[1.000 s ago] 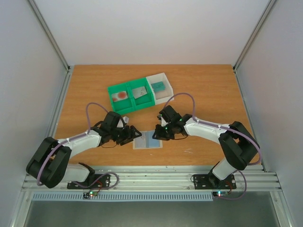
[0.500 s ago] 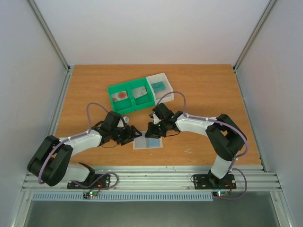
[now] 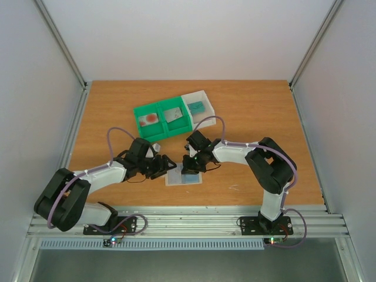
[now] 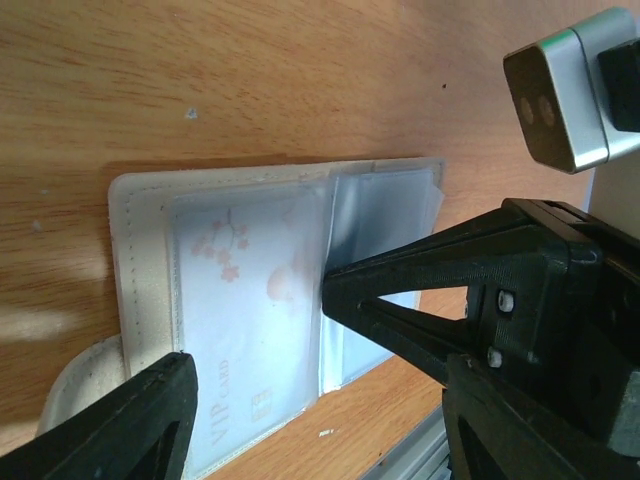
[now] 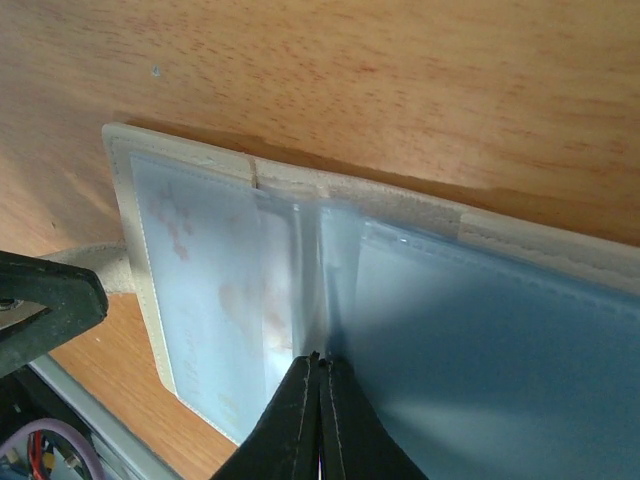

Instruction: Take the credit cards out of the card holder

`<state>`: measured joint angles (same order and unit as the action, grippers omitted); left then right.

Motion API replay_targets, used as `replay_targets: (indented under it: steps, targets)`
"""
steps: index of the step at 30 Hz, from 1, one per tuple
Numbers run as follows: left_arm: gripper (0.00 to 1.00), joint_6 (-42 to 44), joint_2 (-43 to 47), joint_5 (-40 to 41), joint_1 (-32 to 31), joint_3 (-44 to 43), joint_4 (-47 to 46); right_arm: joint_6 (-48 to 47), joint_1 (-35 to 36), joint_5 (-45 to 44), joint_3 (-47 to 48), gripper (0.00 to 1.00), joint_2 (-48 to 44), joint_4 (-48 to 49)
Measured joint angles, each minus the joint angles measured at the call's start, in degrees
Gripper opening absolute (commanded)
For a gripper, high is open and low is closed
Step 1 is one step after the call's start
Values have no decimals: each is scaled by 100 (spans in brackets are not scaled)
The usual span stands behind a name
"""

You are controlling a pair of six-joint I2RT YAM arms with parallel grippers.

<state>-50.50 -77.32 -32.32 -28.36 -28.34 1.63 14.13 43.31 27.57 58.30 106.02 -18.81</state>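
Credit cards (image 4: 250,290), likely stiff and slick, sit sleeved in the limp card holder (image 4: 135,260) open on the tabletop (image 4: 300,80), left claw (image 4: 255,325) spread astride, right claw (image 5: 320,365) pressed together mid-fold; best pinch an exposed edge.

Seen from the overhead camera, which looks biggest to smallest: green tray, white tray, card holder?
1. green tray
2. white tray and card holder: about alike, the holder partly covered, so unranked.

Card holder (image 3: 183,177) mid-frame on my table (image 3: 258,117), divided tray (image 3: 154,136) above it, left end effector (image 3: 167,167) at its left edge, right end effector (image 3: 188,168) over it.
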Motion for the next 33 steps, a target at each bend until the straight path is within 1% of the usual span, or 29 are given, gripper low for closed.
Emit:
replay_targets:
  steps: [16, 25, 33]
  targets:
    - [69, -11, -216, 107, 0, 52, -184, -133, 98, -260, 162, 1, 22, -278]
    - [68, -181, -592, -46, 22, 105, -857, -131, 101, -262, 160, 1, 22, -273]
    - [68, -549, -614, -114, 52, 232, -1222, -127, 98, -256, 114, 1, 15, -210]
